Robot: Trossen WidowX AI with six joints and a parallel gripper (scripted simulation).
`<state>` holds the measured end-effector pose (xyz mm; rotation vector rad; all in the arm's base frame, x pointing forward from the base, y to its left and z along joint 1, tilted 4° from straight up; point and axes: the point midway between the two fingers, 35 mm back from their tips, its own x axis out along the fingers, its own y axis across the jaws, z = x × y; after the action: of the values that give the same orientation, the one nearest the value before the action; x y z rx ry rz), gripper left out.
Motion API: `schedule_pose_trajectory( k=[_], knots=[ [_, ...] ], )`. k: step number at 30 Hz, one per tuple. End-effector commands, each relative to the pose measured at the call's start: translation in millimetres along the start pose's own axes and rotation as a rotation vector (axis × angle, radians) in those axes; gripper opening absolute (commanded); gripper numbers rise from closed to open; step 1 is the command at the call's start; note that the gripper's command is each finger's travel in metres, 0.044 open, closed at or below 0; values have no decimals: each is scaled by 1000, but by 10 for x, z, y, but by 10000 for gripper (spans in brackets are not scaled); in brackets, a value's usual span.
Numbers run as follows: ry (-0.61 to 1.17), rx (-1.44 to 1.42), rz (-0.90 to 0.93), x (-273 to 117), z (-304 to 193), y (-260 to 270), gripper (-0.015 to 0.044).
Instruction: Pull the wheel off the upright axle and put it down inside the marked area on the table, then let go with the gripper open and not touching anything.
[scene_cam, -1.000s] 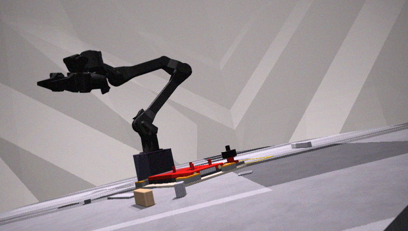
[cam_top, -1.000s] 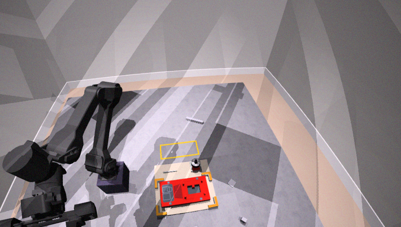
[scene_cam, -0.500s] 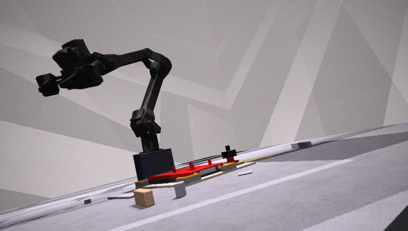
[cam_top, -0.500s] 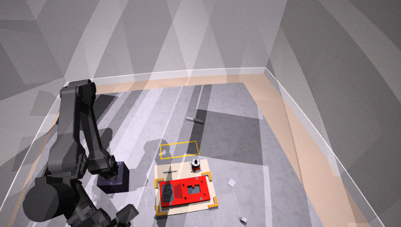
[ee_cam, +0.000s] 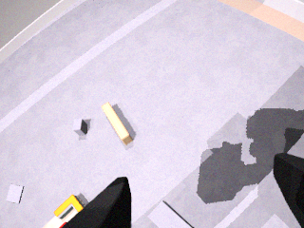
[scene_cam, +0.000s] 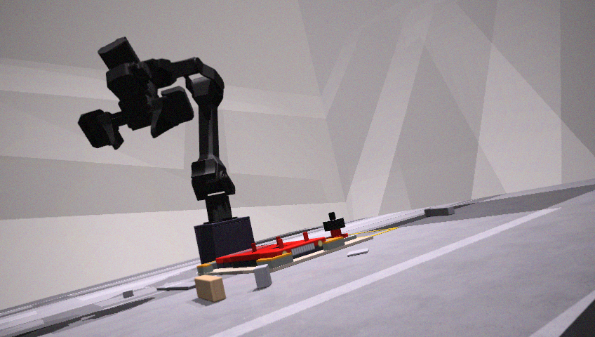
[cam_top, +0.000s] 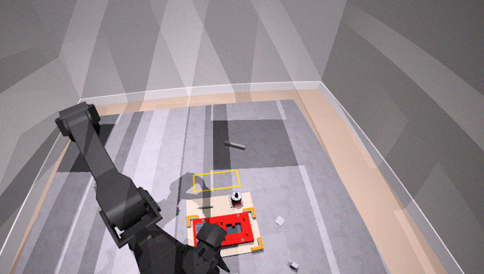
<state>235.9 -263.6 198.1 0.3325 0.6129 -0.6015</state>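
Fingers (scene_cam: pixel 135 141) standing wide, nothing between — wheel (scene_cam: pixel 334 225) sitting on its axle (cam_top: pixel 236 194) (scene_cam: pixel 332 215), well apart, below them.

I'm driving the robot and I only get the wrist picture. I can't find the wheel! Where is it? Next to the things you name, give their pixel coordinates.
Observer: The wheel (cam_top: pixel 236 196) (scene_cam: pixel 334 225) is on its upright axle (cam_top: pixel 236 194) (scene_cam: pixel 332 215), by a corner of the pale board (cam_top: pixel 196 202) (scene_cam: pixel 356 245).
Operator: Oh! And where's the yellow box I have to put it in?
Observer: The marked area (cam_top: pixel 194 183) (scene_cam: pixel 386 232) is a yellow outline just beyond the board's edge, on the wheel's side.
Operator: Is my gripper close to the wheel?
Observer: No. The gripper (scene_cam: pixel 137 133) (ee_cam: pixel 203 177) is open, high in the air, and the exterior view shows it well away from the wheel.
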Motion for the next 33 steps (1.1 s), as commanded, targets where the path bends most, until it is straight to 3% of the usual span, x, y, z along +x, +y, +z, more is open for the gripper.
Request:
schedule_pose_trajectory(
  k=[1, 17, 33],
  knots=[
    [120, -30, 65, 227, -85, 378, 300],
    [486, -296, 210, 590, -704, 1804, 300],
    [798, -654, 233, 349, -1629, 3025, 300]
  ],
)
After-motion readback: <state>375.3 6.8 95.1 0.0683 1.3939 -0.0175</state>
